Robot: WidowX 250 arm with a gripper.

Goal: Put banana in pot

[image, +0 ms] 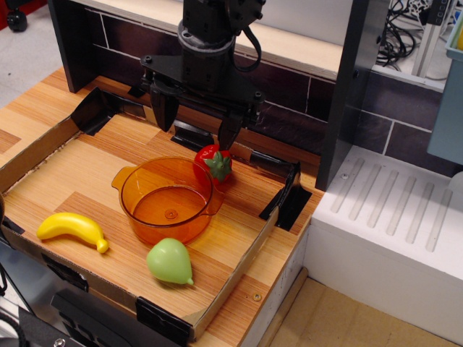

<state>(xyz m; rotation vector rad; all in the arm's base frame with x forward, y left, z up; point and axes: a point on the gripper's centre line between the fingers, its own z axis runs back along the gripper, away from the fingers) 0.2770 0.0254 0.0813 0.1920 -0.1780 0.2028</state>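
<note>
The black pincer (197, 121) hangs above the back part of the worktop (87, 173), its two dark fingers (164, 108) spread well apart and pointing down, with nothing between them, so it is released. Just below and in front of its right-hand finger tip sits a red toy strawberry (213, 163) with a green leafy cap; whether that tip touches the strawberry is hard to tell from this angle. The strawberry rests against the far rim of the translucent orange pot (168, 199), which stands upright near the middle of the wooden surface with a small handle showing on its left side and only its bare bottom visible inside. The yellow toy banana (72, 229) lies on the wood to the left of the pot, near the front edge and apart from it. A pale green toy pear (170, 261) lies just in front of the pot. A low cardboard border (231, 271) held by black clips frames the area.
</note>
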